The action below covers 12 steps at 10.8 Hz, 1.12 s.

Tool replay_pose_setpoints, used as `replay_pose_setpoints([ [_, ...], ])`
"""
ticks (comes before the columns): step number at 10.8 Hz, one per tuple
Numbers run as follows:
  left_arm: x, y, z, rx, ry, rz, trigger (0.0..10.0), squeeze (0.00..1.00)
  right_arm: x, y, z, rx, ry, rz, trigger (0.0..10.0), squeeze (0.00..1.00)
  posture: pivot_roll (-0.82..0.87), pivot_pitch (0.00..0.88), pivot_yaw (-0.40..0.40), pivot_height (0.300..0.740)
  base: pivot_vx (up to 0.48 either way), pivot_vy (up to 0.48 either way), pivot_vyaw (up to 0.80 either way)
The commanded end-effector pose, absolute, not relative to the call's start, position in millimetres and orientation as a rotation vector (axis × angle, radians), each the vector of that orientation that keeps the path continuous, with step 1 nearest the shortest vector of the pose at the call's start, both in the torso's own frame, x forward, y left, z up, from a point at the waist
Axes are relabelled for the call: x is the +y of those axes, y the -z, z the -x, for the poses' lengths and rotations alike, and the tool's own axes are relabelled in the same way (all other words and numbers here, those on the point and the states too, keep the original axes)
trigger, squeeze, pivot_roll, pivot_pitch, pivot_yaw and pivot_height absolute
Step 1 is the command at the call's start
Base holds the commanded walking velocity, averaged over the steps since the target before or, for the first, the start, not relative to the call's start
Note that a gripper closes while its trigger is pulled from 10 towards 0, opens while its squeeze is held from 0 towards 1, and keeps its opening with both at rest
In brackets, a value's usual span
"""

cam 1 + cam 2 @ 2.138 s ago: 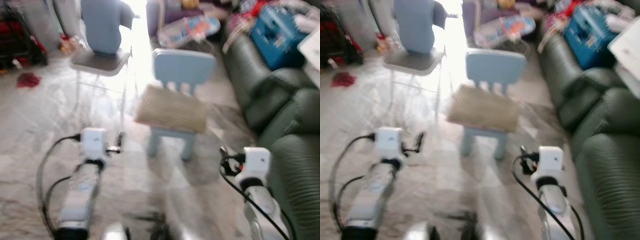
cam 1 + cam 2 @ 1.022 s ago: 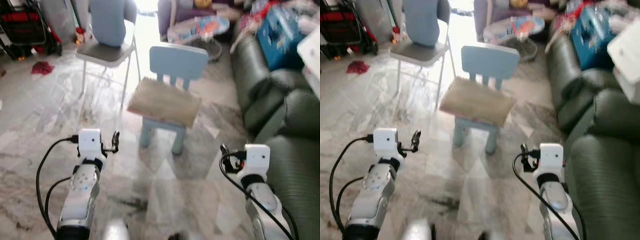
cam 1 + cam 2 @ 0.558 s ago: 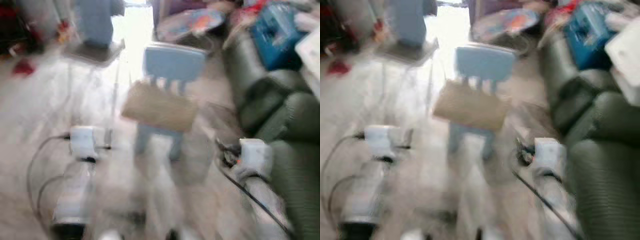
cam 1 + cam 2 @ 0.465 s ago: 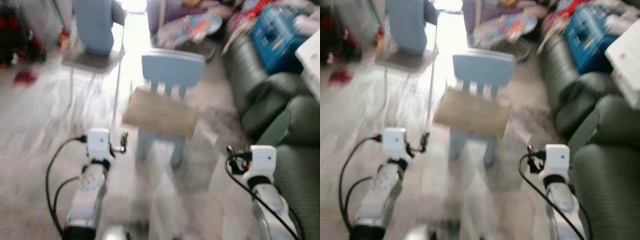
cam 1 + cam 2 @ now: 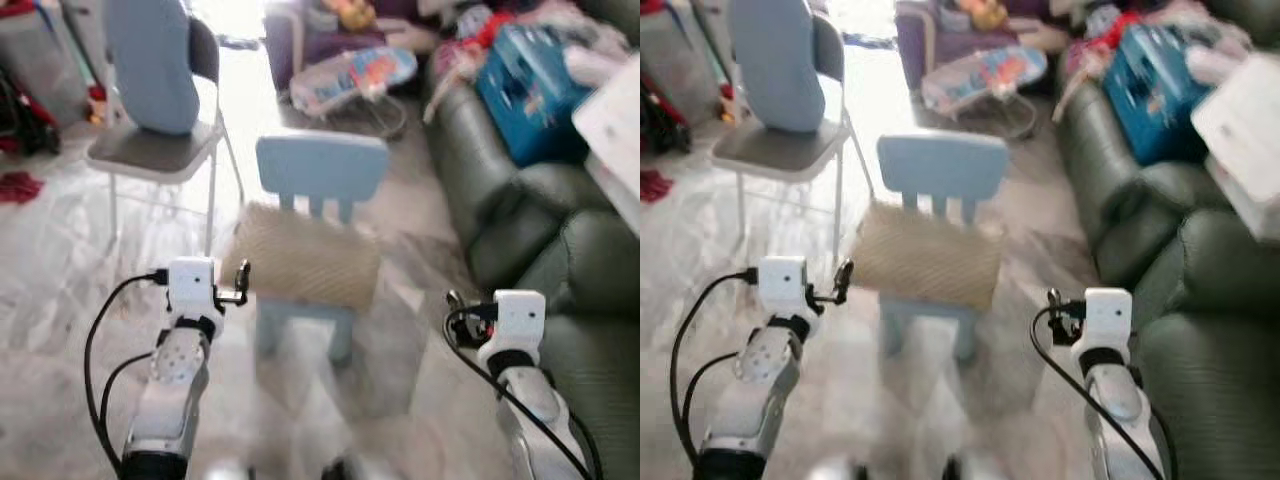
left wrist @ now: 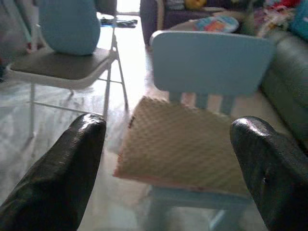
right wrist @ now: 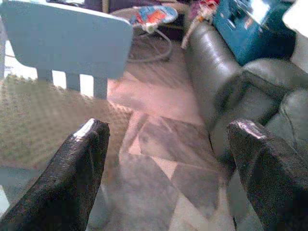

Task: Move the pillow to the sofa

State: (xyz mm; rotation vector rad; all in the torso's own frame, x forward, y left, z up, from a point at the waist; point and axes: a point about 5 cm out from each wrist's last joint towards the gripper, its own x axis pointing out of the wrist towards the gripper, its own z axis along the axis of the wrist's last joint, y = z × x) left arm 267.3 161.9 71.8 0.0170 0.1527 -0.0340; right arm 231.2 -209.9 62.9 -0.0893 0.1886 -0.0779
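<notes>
A flat, beige, square pillow with a quilted dotted texture [image 5: 305,265] is seen lying on the seat of a small light-blue plastic chair [image 5: 320,180] at the centre of the frame, its edges overhanging the seat. No writing or label can be read on it. The dark green leather sofa [image 5: 520,230] is found along the right side, well apart from the pillow. The left gripper [image 6: 168,159] and the right gripper [image 7: 163,163] are held short of the chair, jaws spread wide, nothing between them.
</notes>
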Motion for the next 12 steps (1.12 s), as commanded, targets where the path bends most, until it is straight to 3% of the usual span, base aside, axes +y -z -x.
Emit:
replay_pose_setpoints([
  [1, 168.5, -71.7, -266.5, 0.164, 0.013, -0.022, 10.0, 0.0, -205.7, -66.0, -233.7, 0.172, 0.062, 0.086, 10.0, 0.0, -0.02, 0.096, -0.075, 0.735, 0.409, 0.251, 0.0],
  [8, 167.3, -71.8, -268.3, 0.165, 0.015, -0.037, 10.0, 0.0, -205.1, -66.9, -235.1, 0.169, 0.057, 0.094, 10.0, 0.0, -0.03, 0.1, -0.071, 0.735, 0.321, 0.358, 0.0],
  [12, 159.5, -74.4, -267.8, 0.144, 0.034, -0.022, 10.0, 0.0, -204.5, -64.8, -236.6, 0.175, 0.055, 0.087, 10.0, 0.0, -0.02, 0.094, -0.076, 0.735, 0.0, 0.0, -0.16],
])
